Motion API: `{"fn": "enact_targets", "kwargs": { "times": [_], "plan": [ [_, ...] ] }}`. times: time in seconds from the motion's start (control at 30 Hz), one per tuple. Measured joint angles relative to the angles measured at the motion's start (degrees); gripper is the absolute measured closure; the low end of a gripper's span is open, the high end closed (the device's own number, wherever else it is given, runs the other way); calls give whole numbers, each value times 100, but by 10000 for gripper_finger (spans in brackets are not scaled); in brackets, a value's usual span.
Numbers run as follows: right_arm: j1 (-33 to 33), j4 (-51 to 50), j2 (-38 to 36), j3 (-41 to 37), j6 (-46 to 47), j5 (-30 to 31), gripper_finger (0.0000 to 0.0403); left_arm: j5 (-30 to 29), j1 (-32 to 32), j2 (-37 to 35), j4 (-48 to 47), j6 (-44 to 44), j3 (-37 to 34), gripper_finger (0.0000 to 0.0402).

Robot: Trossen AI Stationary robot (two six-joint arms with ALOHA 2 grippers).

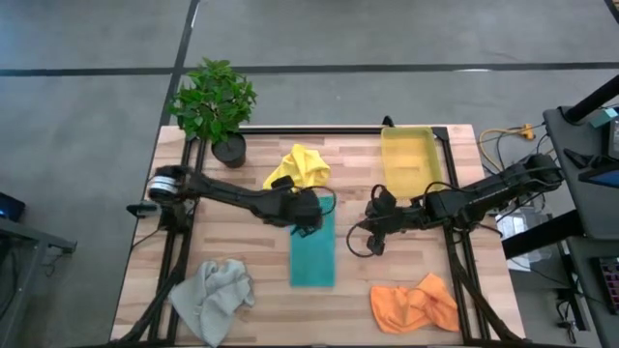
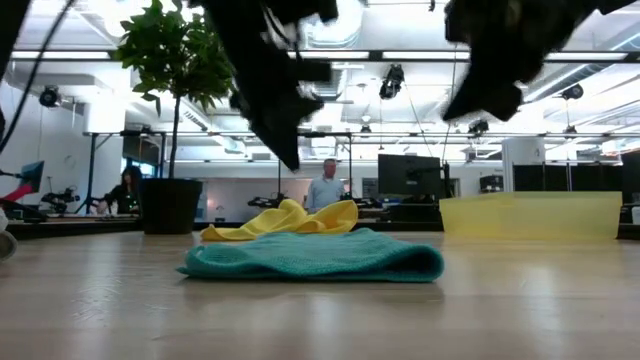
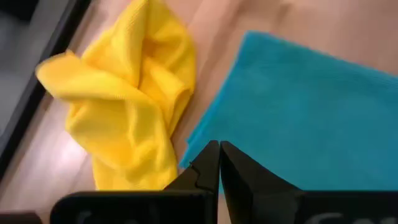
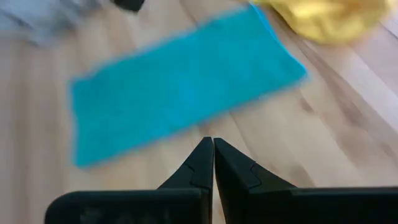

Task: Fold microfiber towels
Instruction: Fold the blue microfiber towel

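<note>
The teal towel lies flat on the table as a long folded rectangle, also seen in the low view. The yellow towel lies crumpled just beyond its far end. The grey towel is bunched at the near left and the orange towel at the near right. My left gripper is shut and hangs above the teal towel's far end. My right gripper is shut above bare wood to the right of the teal towel.
A rigid yellow bin stands at the far right. A potted plant stands at the far left corner. Black frame rails run along both sides of the table. Bare wood shows between the teal and orange towels.
</note>
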Motion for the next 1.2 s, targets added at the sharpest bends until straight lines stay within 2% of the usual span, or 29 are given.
{"fn": "enact_targets", "kwargs": {
  "times": [0.1, 0.2, 0.33, 0.5, 0.67, 0.83, 0.97, 1.2],
  "plan": [
    [89, 1060, 1, -123, -20, -256, 394, 134, -365, -536, 94, 36, -543, 402],
    [187, 1829, 87, -215, -31, -525, 394, 763, -776, -1030, 524, 267, -1248, 402],
    [336, 2212, 402, -226, -36, -807, 393, 1697, -1408, -1625, 1671, 717, -2185, 402],
    [618, 2197, 1151, -88, -77, -1034, 373, 1708, -2139, -1834, 2672, 1112, -2988, 402],
    [905, 2154, 1885, 229, -380, -1281, 331, 1711, -2355, -1682, 3090, 1381, -3153, 402],
    [933, 2111, 2259, 582, -191, -1334, 300, 1917, -2342, -1516, 3354, 2564, -3114, 397],
    [933, 2112, 2338, 820, -119, -1330, 292, 2297, -2342, -1404, 3676, 3658, -3050, 366],
    [916, 1477, 2291, 1149, -118, -1292, 297, 2399, -2311, -1030, 3758, 4482, -2861, 310]
  ]
}}
